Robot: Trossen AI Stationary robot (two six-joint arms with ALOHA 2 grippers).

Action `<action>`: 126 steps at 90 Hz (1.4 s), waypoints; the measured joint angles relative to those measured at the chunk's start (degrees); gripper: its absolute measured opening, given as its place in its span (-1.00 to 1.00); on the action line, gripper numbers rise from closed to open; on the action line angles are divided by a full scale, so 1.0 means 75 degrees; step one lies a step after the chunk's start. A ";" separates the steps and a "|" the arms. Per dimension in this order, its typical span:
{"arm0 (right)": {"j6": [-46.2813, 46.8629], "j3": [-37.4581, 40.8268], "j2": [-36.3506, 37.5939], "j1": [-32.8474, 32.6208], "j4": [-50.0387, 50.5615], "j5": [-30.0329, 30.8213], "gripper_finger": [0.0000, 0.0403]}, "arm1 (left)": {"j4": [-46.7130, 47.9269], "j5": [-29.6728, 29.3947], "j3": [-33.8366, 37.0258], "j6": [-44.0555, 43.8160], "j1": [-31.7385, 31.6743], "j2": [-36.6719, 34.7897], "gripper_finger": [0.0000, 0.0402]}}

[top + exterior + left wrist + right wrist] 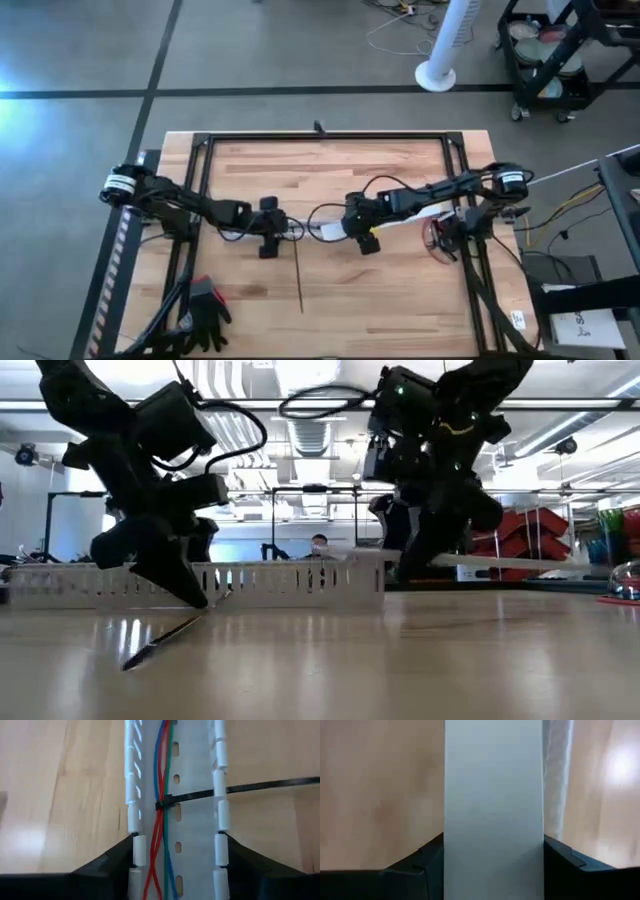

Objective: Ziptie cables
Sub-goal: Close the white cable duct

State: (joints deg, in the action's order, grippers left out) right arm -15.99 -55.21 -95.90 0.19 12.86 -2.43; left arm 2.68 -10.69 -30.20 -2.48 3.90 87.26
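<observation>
Both fingers pairs clamp: left (pixel 177 870) on the slotted white duct (pixel 200 820) holding ziptied cables (pixel 162 775), right (pixel 492 865) on a flat white strip (pixel 492 795).

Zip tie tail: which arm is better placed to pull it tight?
Probably right. The left tool is shut on the slotted white duct beside the zip tie around the cables; the right tool only holds the flat white cover.

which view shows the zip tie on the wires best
The left wrist view: the black zip tie is cinched around the red, blue and green wires in the white slotted duct, tail trailing sideways. The high view shows only a thin dark line; the low view a dark strip; the right wrist view nothing.
</observation>
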 joint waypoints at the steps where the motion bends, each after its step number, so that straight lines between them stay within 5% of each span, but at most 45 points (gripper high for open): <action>1: 0.0005 -0.0001 0.0020 0.0007 0.0001 -0.0035 0.05 | 0.0002 -0.0009 0.0000 -0.0020 0.0000 0.0000 0.07; 22: 0.0174 0.0044 0.0372 0.0064 0.0553 0.1150 0.05 | 0.0003 -0.0036 0.0000 -0.0193 0.0003 0.0000 0.06; 75: 0.0787 0.0196 -0.0280 -0.0046 0.0765 0.2042 0.05 | -0.0009 -0.0050 0.0000 -0.0134 -0.0003 0.0023 0.07; 126: 0.1177 -0.0325 -0.0274 0.0243 0.1911 0.1317 0.05 | -0.0112 -0.0179 0.0000 0.0595 0.0027 0.0023 0.03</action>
State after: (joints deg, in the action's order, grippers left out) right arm -7.17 -57.65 -97.95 2.01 27.19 7.45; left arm 1.84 -12.04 -30.20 1.98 4.11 87.44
